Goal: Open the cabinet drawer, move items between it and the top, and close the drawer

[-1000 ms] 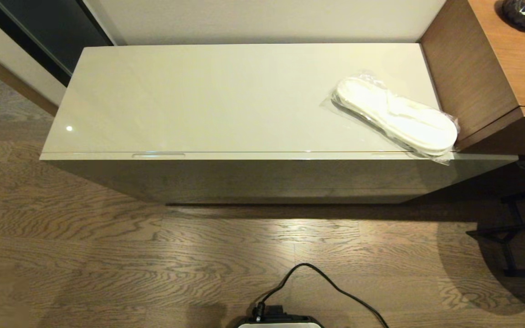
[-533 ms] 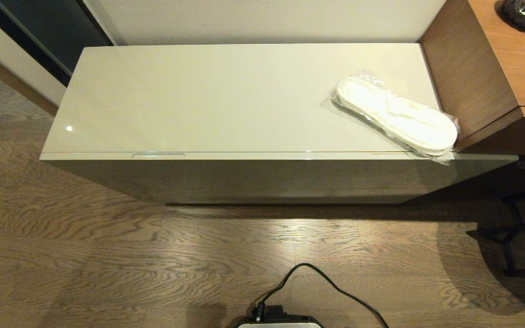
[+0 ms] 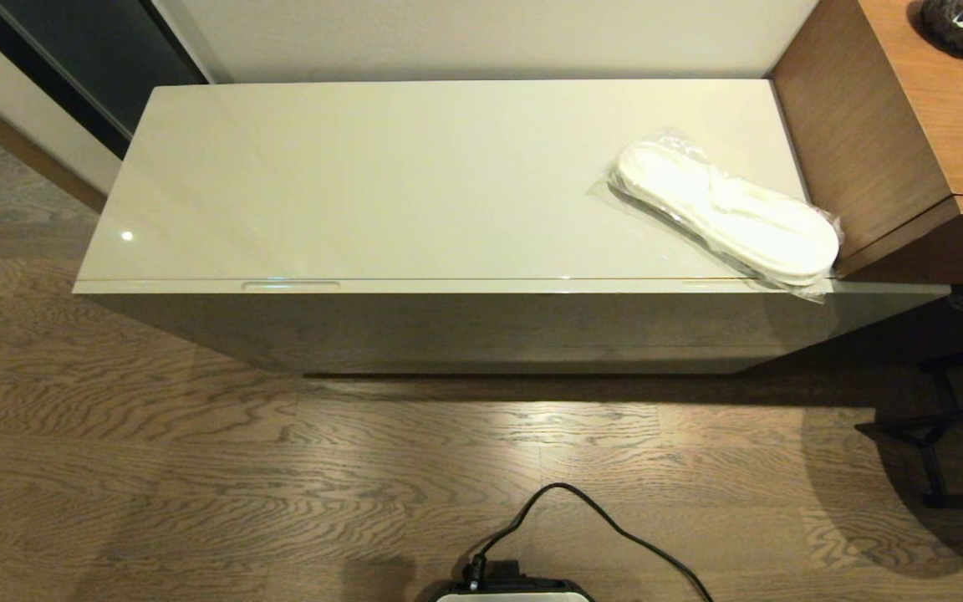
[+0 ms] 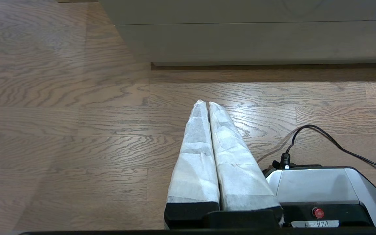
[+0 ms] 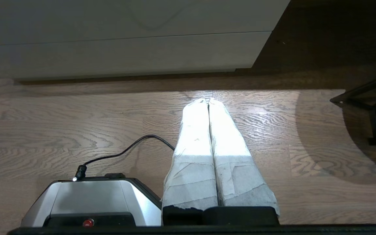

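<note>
a brown wooden unit (image 3: 908,134) under a dark vase (image 3: 962,25).

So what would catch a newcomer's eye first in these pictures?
Probably the white slippers in clear plastic, lying at the right end of the glossy beige cabinet top. The drawer beneath is closed, and both grippers, left and right, hang shut over the wood floor.
</note>
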